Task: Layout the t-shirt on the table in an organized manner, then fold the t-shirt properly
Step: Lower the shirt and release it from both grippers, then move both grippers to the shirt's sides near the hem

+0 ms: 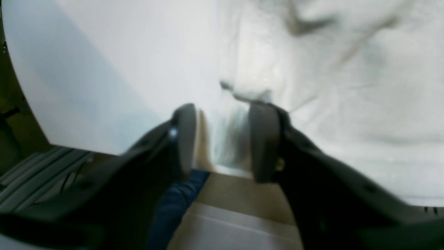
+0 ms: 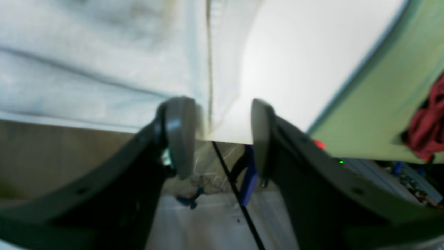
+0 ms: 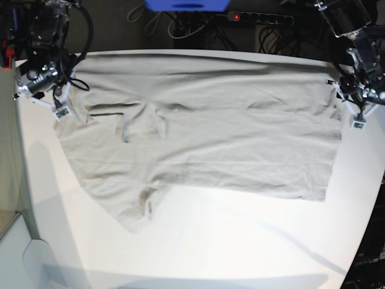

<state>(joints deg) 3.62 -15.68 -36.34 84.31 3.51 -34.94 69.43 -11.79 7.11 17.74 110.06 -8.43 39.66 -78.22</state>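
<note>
Base view: t-shirt (image 3: 210,132) being laid out across bench (image 3: 210,241); left claw (image 1: 222,139) and right claw (image 2: 218,135) being held parted, nothing gripped; folding judged next.

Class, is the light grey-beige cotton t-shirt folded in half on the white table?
No, the t-shirt lies spread open across the table, sleeve out.

A black power strip with a lit red switch (image 3: 258,17) lies behind the far edge, beside a blue flat-topped object (image 3: 186,5) and loose black cables (image 3: 198,33). A crumpled dark red cloth (image 2: 425,126) rests on a pale green surface (image 2: 378,114).
</note>
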